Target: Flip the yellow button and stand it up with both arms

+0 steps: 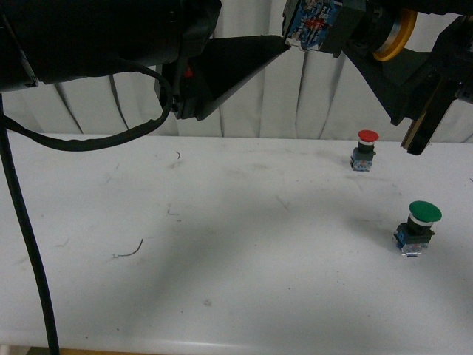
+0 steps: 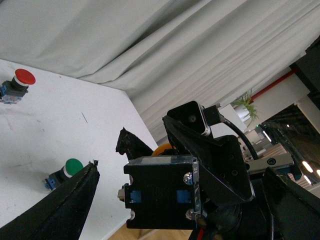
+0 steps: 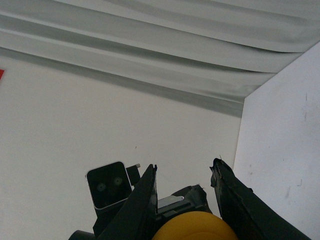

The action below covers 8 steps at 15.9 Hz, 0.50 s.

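High above the surface (image 1: pixel 222 266), toward its far right side, the yellow button (image 1: pixel 314 26) hangs in the air, lying sideways. My right end effector (image 3: pixel 185 167) is pinched on it at the cap end, the yellow cap showing between the two fingers. My left end effector (image 1: pixel 275 46) is spread; neither finger's tip meets the blue-and-clear contact block, with a gap beside the block in the left wrist view. I judge the button light and rigid, with a smooth, rounded cap that could slip or roll. The block's flat sides look like the safer hold for turning it. The red button (image 1: pixel 366 148) and green button (image 1: pixel 420 225) stand near the right edge.
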Each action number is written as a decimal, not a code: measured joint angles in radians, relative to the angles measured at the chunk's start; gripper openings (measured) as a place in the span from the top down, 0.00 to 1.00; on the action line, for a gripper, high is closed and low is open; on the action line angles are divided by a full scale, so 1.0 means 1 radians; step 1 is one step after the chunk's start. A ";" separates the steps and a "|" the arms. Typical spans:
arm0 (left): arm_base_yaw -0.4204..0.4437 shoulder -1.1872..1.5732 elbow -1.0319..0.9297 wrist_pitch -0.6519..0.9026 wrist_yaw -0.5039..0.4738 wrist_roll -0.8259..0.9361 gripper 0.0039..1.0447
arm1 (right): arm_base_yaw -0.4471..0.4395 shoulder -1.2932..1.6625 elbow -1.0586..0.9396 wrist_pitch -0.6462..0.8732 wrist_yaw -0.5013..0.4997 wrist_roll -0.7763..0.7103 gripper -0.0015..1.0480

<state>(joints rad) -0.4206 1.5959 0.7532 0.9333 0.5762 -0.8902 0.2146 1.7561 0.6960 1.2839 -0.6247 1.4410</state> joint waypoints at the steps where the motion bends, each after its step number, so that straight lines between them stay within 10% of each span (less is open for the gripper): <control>1: 0.003 0.000 0.000 0.000 0.000 0.000 0.07 | 0.000 0.000 0.000 -0.001 0.000 0.000 0.69; 8: 0.151 -0.133 -0.114 -0.162 0.026 0.113 0.06 | -0.034 0.000 0.005 -0.002 0.001 0.001 0.69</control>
<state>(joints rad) -0.2691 1.4631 0.6395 0.7712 0.6025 -0.7776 0.1802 1.7561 0.7010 1.2823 -0.6235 1.4422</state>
